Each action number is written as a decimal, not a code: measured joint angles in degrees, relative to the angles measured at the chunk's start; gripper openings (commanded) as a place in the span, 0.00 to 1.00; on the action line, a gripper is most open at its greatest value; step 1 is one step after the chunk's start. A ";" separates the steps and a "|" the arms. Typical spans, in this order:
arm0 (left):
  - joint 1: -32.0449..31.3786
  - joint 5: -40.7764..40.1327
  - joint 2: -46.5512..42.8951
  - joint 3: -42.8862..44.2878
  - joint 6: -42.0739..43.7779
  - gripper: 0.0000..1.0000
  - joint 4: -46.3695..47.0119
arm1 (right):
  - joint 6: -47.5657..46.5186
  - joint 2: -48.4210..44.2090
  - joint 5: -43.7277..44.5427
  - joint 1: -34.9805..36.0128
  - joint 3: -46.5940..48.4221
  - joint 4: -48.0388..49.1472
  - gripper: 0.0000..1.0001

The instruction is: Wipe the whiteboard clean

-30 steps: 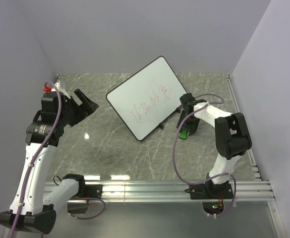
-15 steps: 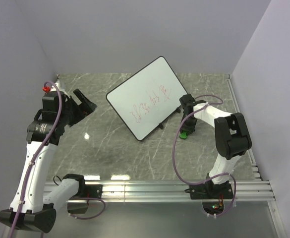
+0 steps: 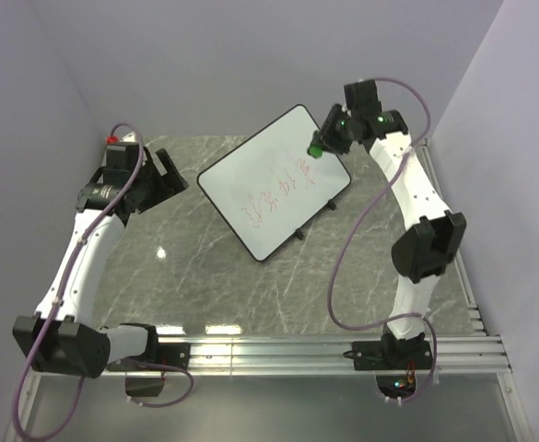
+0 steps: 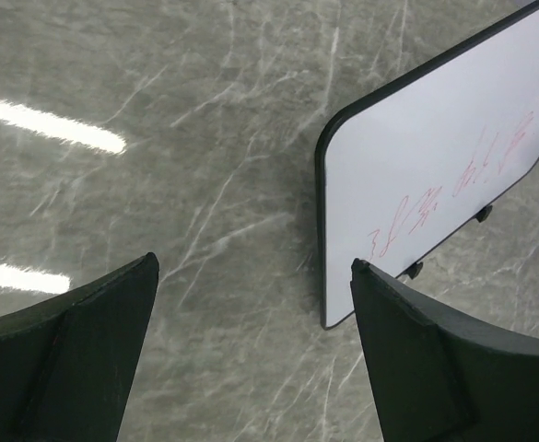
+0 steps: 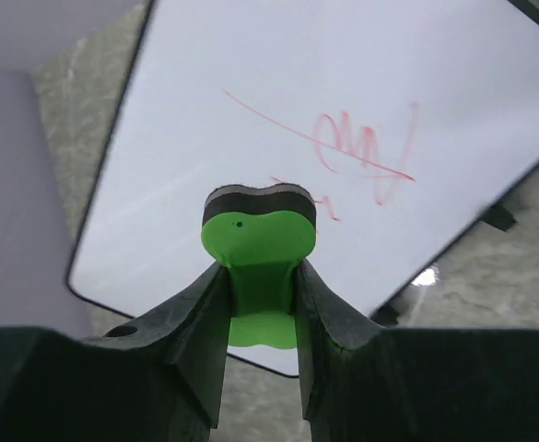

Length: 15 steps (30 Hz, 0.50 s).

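The right pincer [image 3: 327, 140], a second ago low at the desk [image 3: 205, 267] just right of the whiteboard [image 3: 251, 170], now hangs over the board's far right corner. It is clamped on the green eraser [image 3: 315, 149], whose dark felt faces the red writing [image 3: 278, 196]. Wiping looks about to start, and nothing is erased yet. The left pincer [image 3: 165, 177], wide and empty, has shifted back, left of the board. The board lies askew on grey marbled stone, with pale walls [image 3: 251, 55] behind it.

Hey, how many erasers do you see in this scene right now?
1. The green eraser is clamped in the right gripper, held over the whiteboard near its far right corner. No other one shows, though the arms could hide one.
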 measured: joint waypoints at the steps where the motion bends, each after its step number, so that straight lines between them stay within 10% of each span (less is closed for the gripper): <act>1: 0.02 0.79 1.05 -0.13 -0.04 0.90 1.11 | 0.44 2.62 -0.98 0.00 4.90 -0.81 0.00; 6: 0.02 5.60 5.84 -0.70 -0.15 0.89 8.02 | 2.12 15.10 -5.84 0.00 20.09 -2.80 0.00; 15: 0.02 17.11 10.91 -6.47 2.25 0.88 21.94 | 5.33 21.86 -11.02 0.04 15.17 -1.31 0.00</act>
